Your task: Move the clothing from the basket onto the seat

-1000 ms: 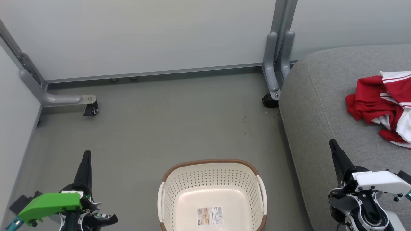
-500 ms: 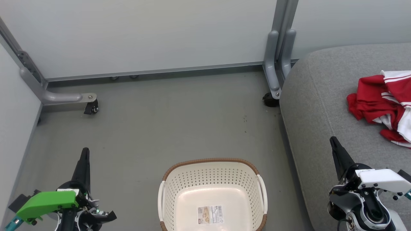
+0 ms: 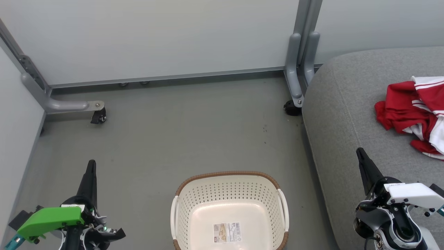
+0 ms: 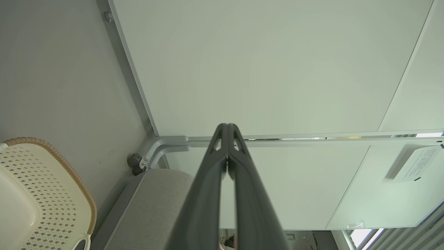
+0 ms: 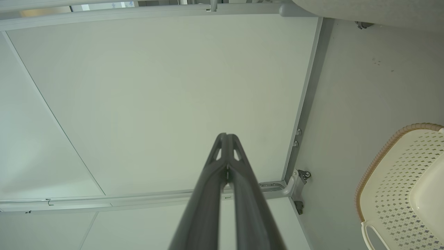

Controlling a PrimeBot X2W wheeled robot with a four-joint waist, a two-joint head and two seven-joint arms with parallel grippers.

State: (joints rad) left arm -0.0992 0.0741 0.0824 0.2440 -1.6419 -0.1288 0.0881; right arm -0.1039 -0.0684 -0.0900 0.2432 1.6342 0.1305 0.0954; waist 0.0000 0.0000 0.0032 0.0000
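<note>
The red clothing (image 3: 412, 113) with white stripes lies crumpled on the grey seat (image 3: 350, 114) at the right edge of the head view. On the floor at the bottom centre stands the cream basket (image 3: 229, 194), holding nothing but the paper label on its bottom; its rim also appears in the left wrist view (image 4: 66, 166) and the right wrist view (image 5: 385, 146). My left gripper (image 3: 91, 164) is shut and holds nothing, left of the basket. My right gripper (image 3: 359, 151) is shut and holds nothing, over the seat's near edge. Both wrist views show fingertips (image 4: 226, 126) (image 5: 226, 135) pressed together.
Pale partition panels close off the back and left. Their grey feet with castors stand on the grey floor: one (image 3: 99, 118) at the left and one (image 3: 292, 108) right against the seat's far corner.
Both grippers moved slightly toward the top of the head view during the first half second, and the view shifted a little. Since then nothing has visibly moved.
</note>
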